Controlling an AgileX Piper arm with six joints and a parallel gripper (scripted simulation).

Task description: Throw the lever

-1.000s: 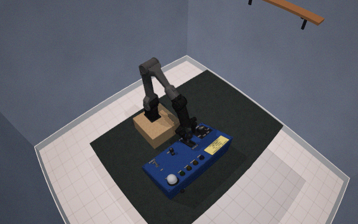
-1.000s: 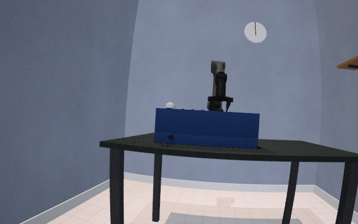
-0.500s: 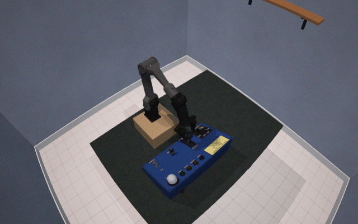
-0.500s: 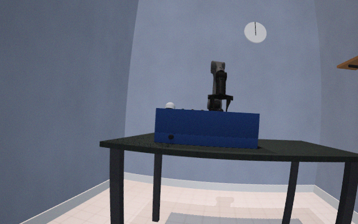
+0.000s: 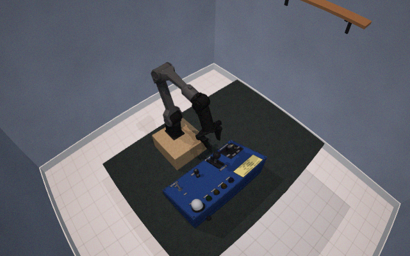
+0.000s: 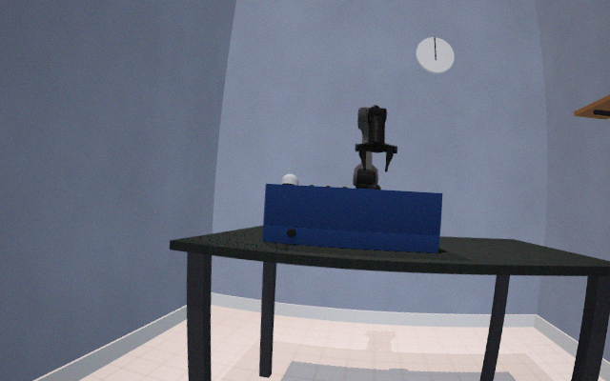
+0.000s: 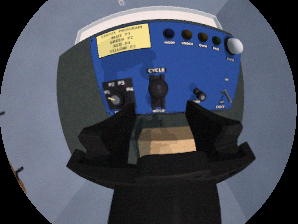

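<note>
The blue console (image 5: 215, 182) stands on the dark table. Its black lever (image 5: 216, 157) sits in a slot near the middle of the top; in the wrist view the lever (image 7: 157, 87) stands just below the word CYCLE (image 7: 157, 70). My gripper (image 5: 209, 134) is open and empty. It hangs above and behind the console, apart from the lever. In the exterior view the gripper (image 6: 376, 159) is raised well above the console's top edge (image 6: 353, 188). In the wrist view the open fingers frame the tan box, with the console beyond them.
The console also carries a white ball knob (image 5: 196, 205), a row of round buttons (image 5: 216, 191), a small toggle (image 5: 196, 173), a key-like switch (image 5: 177, 185), a second dark control panel (image 5: 231, 150) and a yellow label (image 5: 247, 165). The arm stands on a tan box (image 5: 178, 145).
</note>
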